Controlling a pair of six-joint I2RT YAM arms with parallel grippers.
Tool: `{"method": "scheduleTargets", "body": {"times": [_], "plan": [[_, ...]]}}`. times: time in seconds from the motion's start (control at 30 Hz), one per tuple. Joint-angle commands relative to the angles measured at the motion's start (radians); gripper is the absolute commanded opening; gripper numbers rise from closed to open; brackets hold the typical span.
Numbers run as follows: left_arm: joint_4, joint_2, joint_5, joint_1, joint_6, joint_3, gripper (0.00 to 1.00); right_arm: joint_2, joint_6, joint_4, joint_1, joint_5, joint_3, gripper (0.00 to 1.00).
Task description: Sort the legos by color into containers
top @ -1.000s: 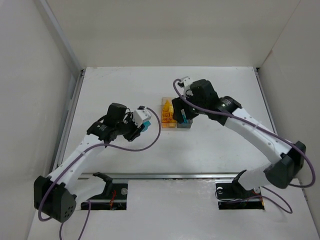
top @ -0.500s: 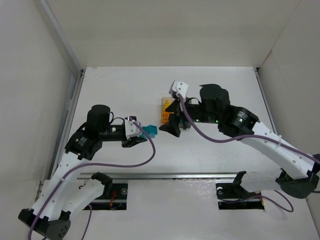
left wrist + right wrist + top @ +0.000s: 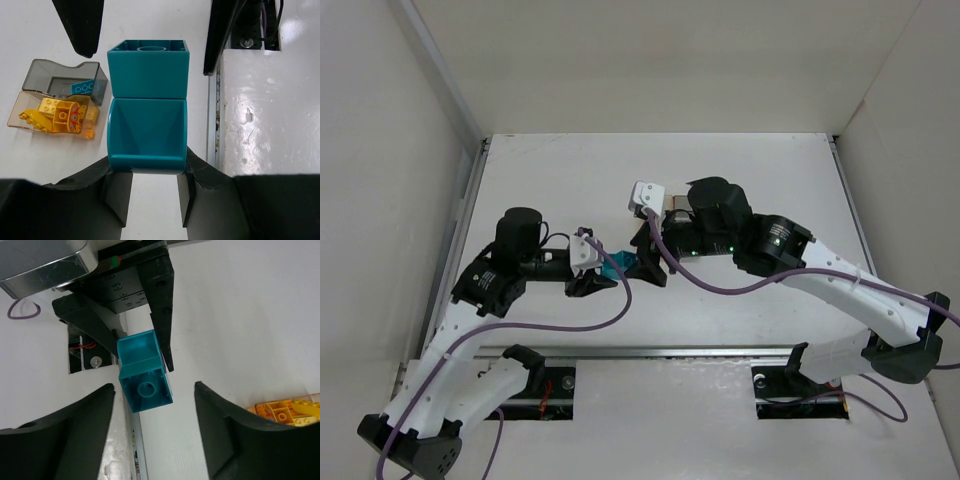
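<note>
Clamping the teal lego (image 3: pixel 148 100), the left end effector (image 3: pixel 150 187) presents it lengthwise straight ahead of the right end effector (image 3: pixel 154 390), whose jaws stand apart.

The top camera looks down over the whole table (image 3: pixel 570 170). Both wrist cameras closely face one teal lego (image 3: pixel 147 100).

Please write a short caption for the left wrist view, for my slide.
Left gripper holds a teal lego toward the open right gripper; the paired containers lie to one side.
</note>
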Motion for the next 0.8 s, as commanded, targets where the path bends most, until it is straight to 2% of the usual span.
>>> {"method": "scheduleTargets", "body": {"times": [0.0,0.07,0.2,0.4,0.5,0.53,0.77], "plan": [[0.047,-0.019,0.048,-0.006,-0.034,0.043,0.0,-0.01,-0.013,0.022,0.003,0.013,0.044,0.67],[0.047,-0.019,0.059,-0.006,-0.034,0.053,0.0,0.0,-0.013,0.022,0.003,0.023,0.044,0.57],[0.065,-0.028,0.068,-0.006,-0.076,0.053,0.0,0.011,0.012,0.073,0.003,0.041,0.035,0.47],[0.093,-0.037,0.077,-0.006,-0.126,0.043,0.0,-0.007,0.068,0.168,0.003,0.055,-0.016,0.36],[0.102,-0.037,0.077,-0.006,-0.137,0.033,0.0,-0.041,0.092,0.198,0.003,0.09,-0.045,0.18],[0.102,-0.037,0.077,-0.006,-0.137,0.022,0.0,-0.053,0.101,0.211,0.003,0.099,-0.056,0.01],[0.07,-0.057,-0.025,-0.006,-0.084,-0.072,0.0,-0.152,0.124,0.269,0.003,0.26,-0.132,0.0]]}}
